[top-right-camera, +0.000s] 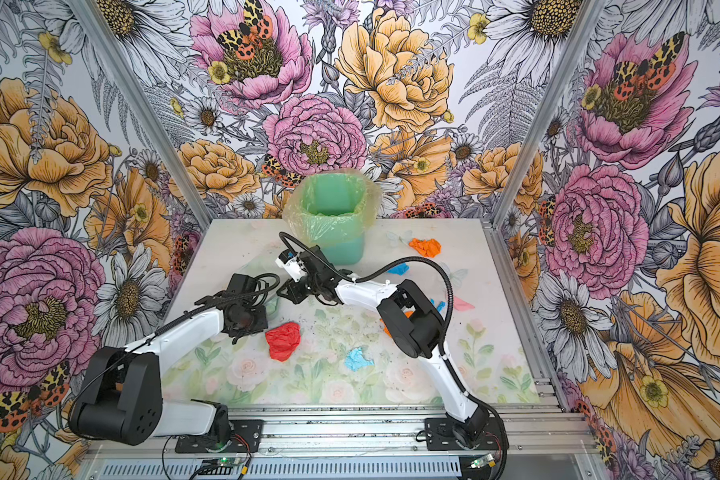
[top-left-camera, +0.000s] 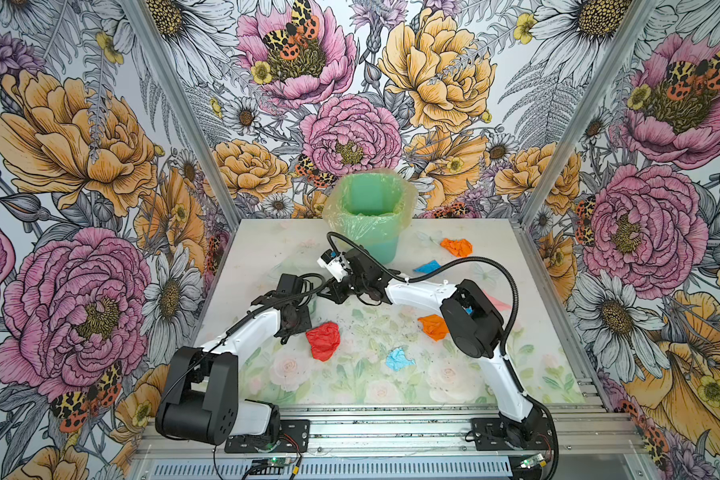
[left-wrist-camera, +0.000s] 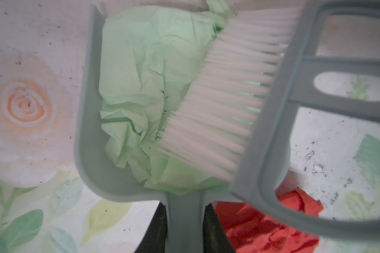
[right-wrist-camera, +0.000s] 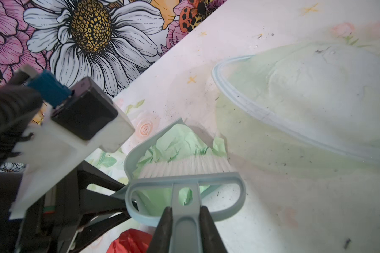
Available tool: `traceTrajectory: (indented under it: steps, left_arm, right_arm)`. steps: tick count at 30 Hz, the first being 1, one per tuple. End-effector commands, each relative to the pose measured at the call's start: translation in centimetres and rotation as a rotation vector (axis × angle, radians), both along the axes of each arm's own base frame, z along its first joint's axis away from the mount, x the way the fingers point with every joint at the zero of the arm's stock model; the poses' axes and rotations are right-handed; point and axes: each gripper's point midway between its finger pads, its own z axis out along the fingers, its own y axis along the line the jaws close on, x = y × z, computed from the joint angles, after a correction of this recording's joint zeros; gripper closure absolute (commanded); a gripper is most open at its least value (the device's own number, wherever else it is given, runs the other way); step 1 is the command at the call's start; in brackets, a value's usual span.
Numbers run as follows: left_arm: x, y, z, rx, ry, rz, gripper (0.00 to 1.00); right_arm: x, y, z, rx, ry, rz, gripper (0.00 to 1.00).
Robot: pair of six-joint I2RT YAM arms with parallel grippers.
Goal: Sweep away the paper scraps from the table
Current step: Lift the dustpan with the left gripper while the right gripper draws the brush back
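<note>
Left gripper (left-wrist-camera: pixel 184 227): clamps the dustpan (left-wrist-camera: pixel 90 157) handle, steadying it.
Right gripper (right-wrist-camera: pixel 185 225): clamps the brush (right-wrist-camera: pixel 184 178) handle, bristles pressing a green wad (left-wrist-camera: pixel 145 65) in.
Loose paper scraps (top-left-camera: pixel 323 340): red, blue, orange, scattered on the table (top-left-camera: pixel 258 257).

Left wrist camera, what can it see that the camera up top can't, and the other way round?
Only the left wrist view: a pale green paper wad lying in the dustpan, with the brush bristles pressed on it. Only a top view: the green bin, an orange scrap near it, a light blue scrap and both arms. Both: the red scrap and the flowery table.
</note>
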Motion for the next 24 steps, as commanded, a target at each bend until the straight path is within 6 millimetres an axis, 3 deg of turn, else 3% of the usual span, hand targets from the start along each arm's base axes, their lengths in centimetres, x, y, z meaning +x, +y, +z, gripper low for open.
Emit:
traceTrajectory:
  steps: [1, 8, 15, 24]
  left_arm:
    - [0.8, 0.1, 1.4, 0.018, -0.066, -0.013, 1.0]
    - [1.0, 0.1, 2.2, 0.029, -0.101, -0.016, 1.0]
    - [1.0, 0.1, 3.3, 0.029, -0.146, -0.015, 1.0]
    - [1.6, -0.4, 6.8, -0.025, -0.249, 0.002, 1.0]
  right_arm:
    - [0.8, -1.0, 5.0, 0.068, -0.029, -0.032, 1.0]
    - [2.2, -2.4, 7.7, 0.093, -0.06, -0.086, 1.0]
    - [2.8, -3.5, 8.4, 0.09, -0.053, -0.106, 1.0]
    - [1.4, -6.0, 12.0, 0.071, -0.072, -0.102, 1.0]
